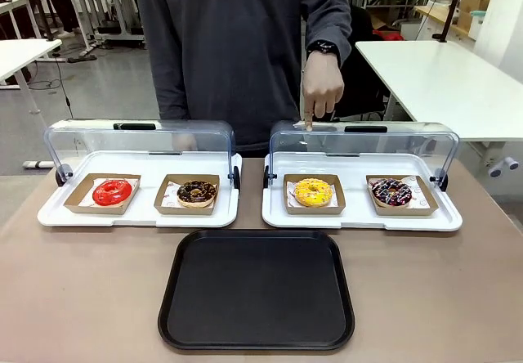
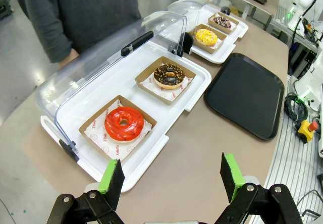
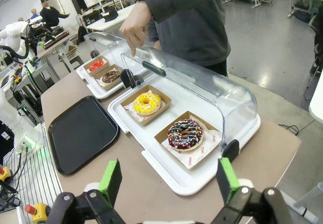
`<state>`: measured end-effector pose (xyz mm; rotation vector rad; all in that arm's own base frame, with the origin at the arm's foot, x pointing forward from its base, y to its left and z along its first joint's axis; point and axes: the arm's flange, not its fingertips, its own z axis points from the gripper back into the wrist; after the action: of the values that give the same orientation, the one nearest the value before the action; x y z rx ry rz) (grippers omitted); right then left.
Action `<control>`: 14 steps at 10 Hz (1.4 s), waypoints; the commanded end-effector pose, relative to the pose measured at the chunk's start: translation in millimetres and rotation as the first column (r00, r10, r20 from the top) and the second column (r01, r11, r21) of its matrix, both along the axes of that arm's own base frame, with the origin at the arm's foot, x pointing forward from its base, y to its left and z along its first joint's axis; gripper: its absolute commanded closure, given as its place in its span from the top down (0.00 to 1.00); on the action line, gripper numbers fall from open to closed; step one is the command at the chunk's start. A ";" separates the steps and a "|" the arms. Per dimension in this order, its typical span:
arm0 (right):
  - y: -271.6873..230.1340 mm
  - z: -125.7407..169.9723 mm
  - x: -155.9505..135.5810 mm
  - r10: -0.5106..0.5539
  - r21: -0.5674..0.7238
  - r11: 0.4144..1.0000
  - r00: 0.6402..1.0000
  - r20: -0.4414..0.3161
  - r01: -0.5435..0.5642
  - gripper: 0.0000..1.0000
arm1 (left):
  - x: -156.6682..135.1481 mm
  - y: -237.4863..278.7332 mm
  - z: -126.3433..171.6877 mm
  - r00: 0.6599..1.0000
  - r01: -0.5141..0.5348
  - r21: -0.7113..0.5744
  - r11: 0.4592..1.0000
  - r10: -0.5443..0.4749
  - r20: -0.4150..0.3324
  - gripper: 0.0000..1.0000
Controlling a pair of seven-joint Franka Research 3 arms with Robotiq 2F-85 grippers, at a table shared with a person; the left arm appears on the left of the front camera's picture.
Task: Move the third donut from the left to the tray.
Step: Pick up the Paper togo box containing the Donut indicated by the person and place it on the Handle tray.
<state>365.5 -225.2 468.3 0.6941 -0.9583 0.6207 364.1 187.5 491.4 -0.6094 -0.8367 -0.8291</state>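
Note:
The yellow-iced donut (image 1: pixel 312 191) with sprinkles lies in a brown cardboard holder on the left half of the right white display tray (image 1: pixel 359 220); it also appears as the yellow donut (image 3: pixel 147 103) and, far off, the yellow donut (image 2: pixel 206 36). The black tray (image 1: pixel 257 288) lies in front of both display trays, bare; the same black tray (image 2: pixel 246 94) and black tray (image 3: pixel 81 132) show in the wrist views. My left gripper (image 2: pixel 170 176) hangs open above the table near the red donut. My right gripper (image 3: pixel 169 179) is open near the sprinkled chocolate donut. A person's finger (image 1: pixel 309 120) touches the right lid.
The left display tray (image 1: pixel 139 213) holds a red-iced donut (image 1: pixel 112 192) and a chocolate donut (image 1: pixel 196 192). A sprinkled chocolate donut (image 1: pixel 391 191) sits right of the yellow one. Both clear domed lids (image 1: pixel 364 146) stand swung back. The person stands at the far edge.

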 end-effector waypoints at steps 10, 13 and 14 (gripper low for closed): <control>40.1 37.2 9.9 0.063 -0.104 0.993 0.998 0.024 -0.060 1.00 | -0.8 -0.6 2.1 1.000 0.002 -0.006 1.000 -0.002 -0.005 1.00; 133.0 71.0 24.4 0.160 -0.309 0.939 0.987 0.011 -0.149 1.00 | -0.8 -0.6 2.1 1.000 0.002 -0.006 1.000 -0.002 -0.005 1.00; 167.4 74.8 24.3 0.205 -0.394 0.899 0.979 -0.003 -0.190 1.00 | -0.8 -0.6 2.1 1.000 0.002 -0.006 1.000 -0.002 -0.005 1.00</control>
<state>394.3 -82.1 547.6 0.4963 -0.8358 0.9444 364.8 187.2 490.8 -0.6098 -0.8337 -0.8296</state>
